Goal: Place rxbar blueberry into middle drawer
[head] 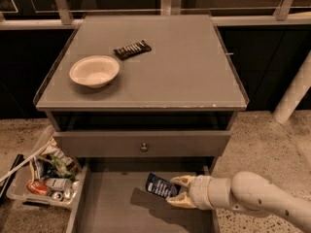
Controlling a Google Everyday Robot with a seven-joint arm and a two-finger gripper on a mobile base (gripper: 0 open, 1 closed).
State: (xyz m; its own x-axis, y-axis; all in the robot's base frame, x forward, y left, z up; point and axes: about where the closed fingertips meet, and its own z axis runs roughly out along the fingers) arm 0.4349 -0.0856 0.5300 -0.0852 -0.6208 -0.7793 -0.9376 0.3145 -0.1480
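A grey cabinet (184, 72) fills the middle of the scene, its flat top reaching back to a railing at the far side. Below its near edge the drawer (112, 215) is pulled out toward the near side, a wide grey tray with thin side walls and a smooth floor. A white arm (257, 200) reaches in from the near right over the drawer's right wall. On the floor to the left sits a clear bin (29, 191) of cans and wrappers. A pale bowl (94, 71) rests on the left part of the cabinet top, and a black bar (132, 49) lies just beyond it, apart from it. The gripper (173, 191) is over the right half of the drawer, its fingers (181, 180) clamped on the blue snack bar (158, 185), which tilts above the drawer floor with its shadow below. A small round knob (144, 147) sits on the closed drawer front above.
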